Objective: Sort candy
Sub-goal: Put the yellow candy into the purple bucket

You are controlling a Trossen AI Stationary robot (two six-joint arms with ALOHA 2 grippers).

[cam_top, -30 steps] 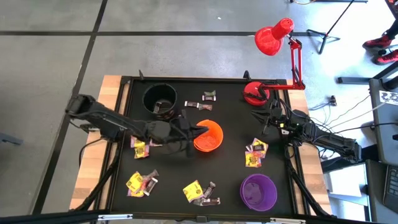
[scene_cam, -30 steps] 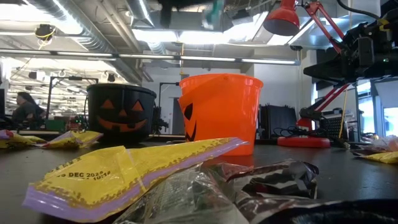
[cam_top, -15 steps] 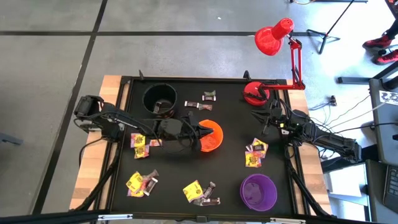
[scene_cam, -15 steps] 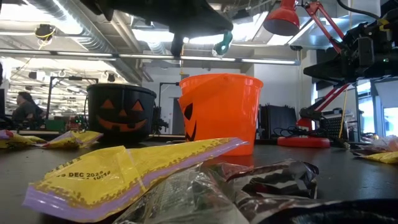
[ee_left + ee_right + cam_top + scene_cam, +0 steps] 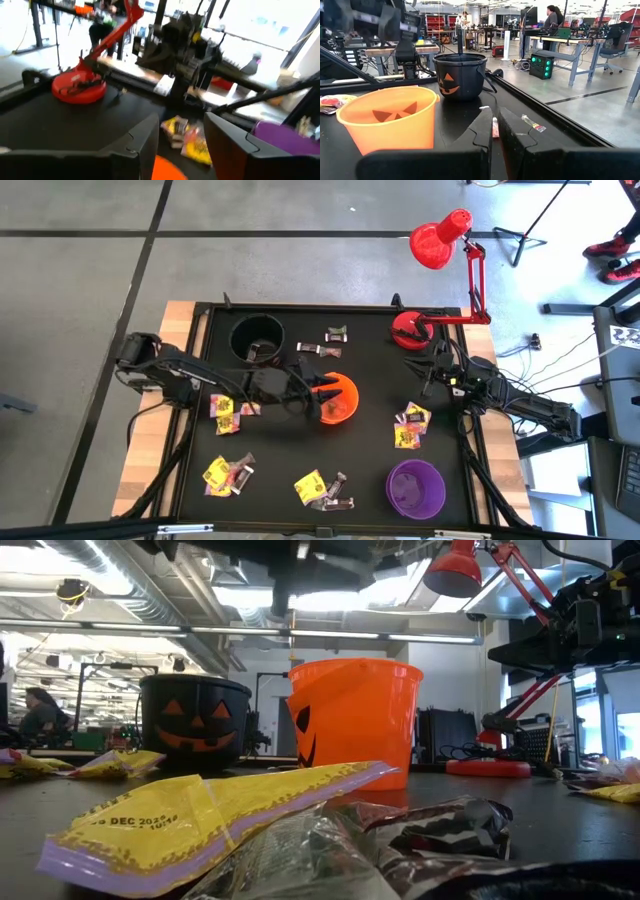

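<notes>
Several little heaps of candy [image 5: 222, 473] lie scattered on the bench [image 5: 370, 375]. Left claw [image 5: 328, 392] hangs over the orange cup [image 5: 340, 402] with fingers spread wide and nothing visible between them, so this looks like a drop; next comes another pickup. Right claw [image 5: 432, 374] waits pinched narrow near the lamp base [image 5: 408, 330]. The orange cup's inside stays hidden.

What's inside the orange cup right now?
In the high view the left gripper hangs open over the orange cup, covering part of it. The visible inside is plain orange; no candy shows.
</notes>
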